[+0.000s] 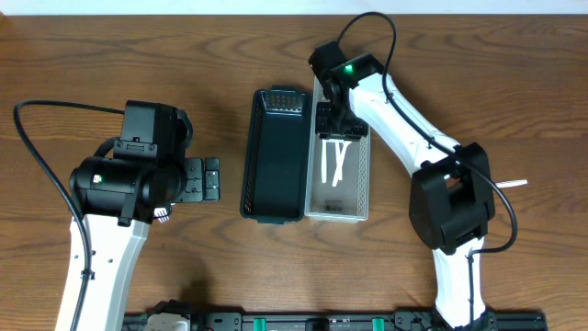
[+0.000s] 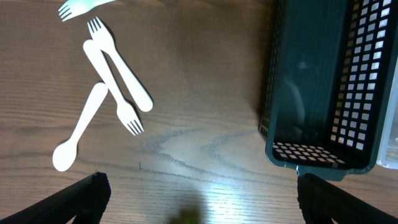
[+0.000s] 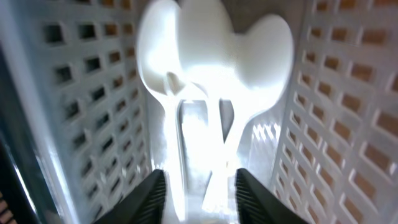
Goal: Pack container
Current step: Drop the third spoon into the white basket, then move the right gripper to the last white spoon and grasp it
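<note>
Across the brown, grained wooden table [image 1: 110,55], the bulky left arm [image 1: 119,184] blocks a good patch of the surface from above. The right arm [image 1: 404,129] reaches in from the right, bent over the two baskets.

Near the middle sits the dark basket [image 1: 276,165], long and rectangular, with perforated plastic walls. We see nothing in it. Touching its right side is the white basket [image 1: 360,179], with the same lattice walls, only a sliver of it showing at the left wrist view's edge.

Inside it the right gripper [image 3: 202,193] hangs over the spoons [image 3: 211,56], smooth white plastic with rounded bowls. Glare and blur wash them out, so we cannot count them. The fingers [image 3: 155,193] stand apart, released, with the handles lying between them.

The left gripper [image 1: 209,179] hovers left of the dark basket, spread wide and gripping nothing.

The loose cutlery [image 2: 118,74], mostly hidden from overhead, shows under the left wrist. Two white forks lie side by side on the wood, and a spoon [image 2: 78,127] touches them. Another fork [image 2: 73,9] is clipped by the frame's far edge.
</note>
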### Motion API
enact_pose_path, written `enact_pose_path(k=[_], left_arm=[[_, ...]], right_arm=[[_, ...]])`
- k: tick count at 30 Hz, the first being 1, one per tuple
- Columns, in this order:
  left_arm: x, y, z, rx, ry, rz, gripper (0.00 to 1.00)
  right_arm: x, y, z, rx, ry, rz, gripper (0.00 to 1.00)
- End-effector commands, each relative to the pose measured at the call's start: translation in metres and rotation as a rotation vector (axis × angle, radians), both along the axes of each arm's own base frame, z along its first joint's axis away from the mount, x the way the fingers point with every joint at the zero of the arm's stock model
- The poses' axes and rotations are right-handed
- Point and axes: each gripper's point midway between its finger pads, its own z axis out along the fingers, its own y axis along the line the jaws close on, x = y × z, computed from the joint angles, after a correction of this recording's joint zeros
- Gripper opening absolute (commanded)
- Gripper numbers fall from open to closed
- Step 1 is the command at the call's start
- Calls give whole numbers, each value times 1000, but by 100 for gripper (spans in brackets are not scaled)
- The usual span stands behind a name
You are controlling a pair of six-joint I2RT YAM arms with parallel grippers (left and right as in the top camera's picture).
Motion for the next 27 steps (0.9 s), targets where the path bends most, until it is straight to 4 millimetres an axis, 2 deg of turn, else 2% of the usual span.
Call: enact_pose_path(k=[1, 4, 8, 10, 13, 14, 15, 18, 21, 24, 27], left_arm=[[2, 4, 3, 15, -7, 8, 98], [2, 4, 3, 15, -7, 8, 98], [2, 4, 3, 15, -7, 8, 98], [2, 4, 3, 15, -7, 8, 98], [2, 4, 3, 15, -7, 8, 98], [2, 4, 3, 15, -7, 8, 98], [2, 4, 3, 15, -7, 8, 98], [2, 4, 3, 15, -7, 8, 98], [2, 4, 3, 15, -7, 8, 98], [2, 4, 3, 15, -7, 8, 98], [2, 4, 3, 15, -7, 8, 98]], right_arm=[[12, -3, 28, 14, -78, 65, 44], [22, -28, 62, -4, -150, 23, 43], [26, -98, 119, -60, -259, -211, 41], [18, -142, 147, -80, -298, -404, 41], [-5, -199, 175, -67, -316, -710, 41], [-13, -215, 180, -61, -311, -804, 43], [-24, -232, 184, -58, -300, -913, 50], [-51, -276, 183, -83, -243, -1174, 71], [-68, -309, 171, -118, -188, -1318, 81], [-79, -336, 147, -149, -134, -1399, 90], [-84, -352, 114, -142, -75, -1458, 96]])
